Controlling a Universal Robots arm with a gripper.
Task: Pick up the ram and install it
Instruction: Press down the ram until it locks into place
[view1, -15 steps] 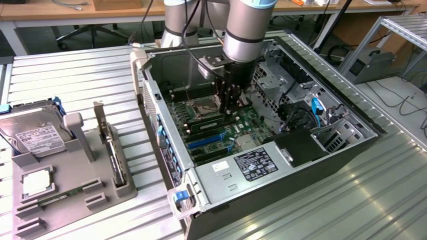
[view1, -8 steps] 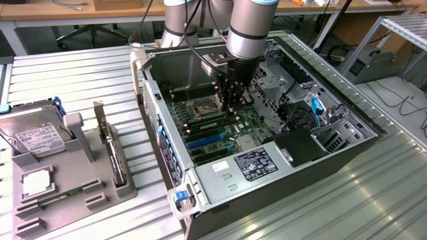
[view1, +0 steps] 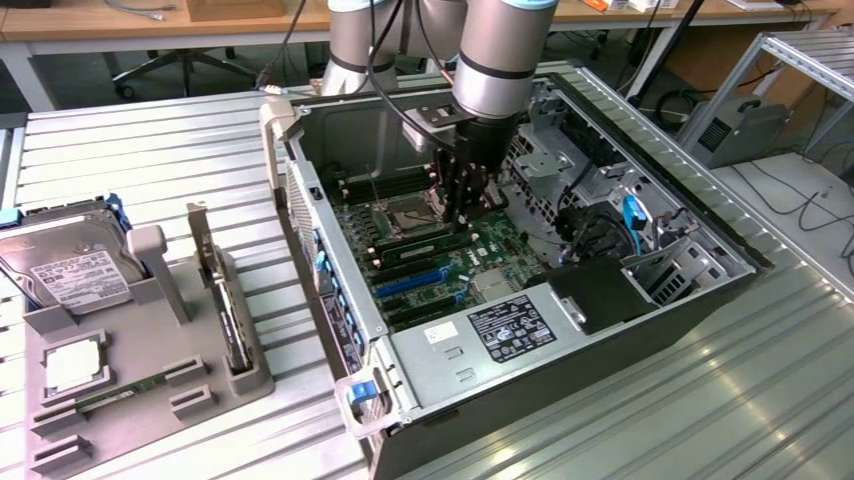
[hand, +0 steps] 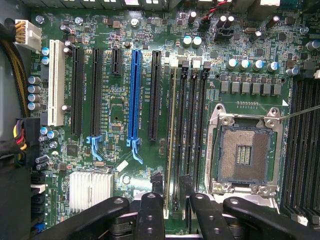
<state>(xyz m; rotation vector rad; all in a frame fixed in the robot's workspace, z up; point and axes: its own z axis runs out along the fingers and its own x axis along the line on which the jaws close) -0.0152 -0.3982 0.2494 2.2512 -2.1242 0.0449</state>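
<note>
Jaws of black metal partly open, astride one end of thin green ram stick (hand: 173, 130), dark gap at both sides, so gripping nothing. Ram stick upright on its edge in white-latched slot of green motherboard (hand: 120, 107), just beside three black slots (hand: 192, 125), near silver processor socket (hand: 245, 150). Outside black computer case (view1: 587, 390), on ribbed metal worktop (view1: 134, 150), grey plastic tray (view1: 134, 430) with another green stick (view1: 127, 391) standing on its edge.

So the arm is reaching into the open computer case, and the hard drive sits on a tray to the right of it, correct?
Not quite: in the exterior view the hard drive on its tray sits to that view's left of the computer case. The rest holds.
</note>
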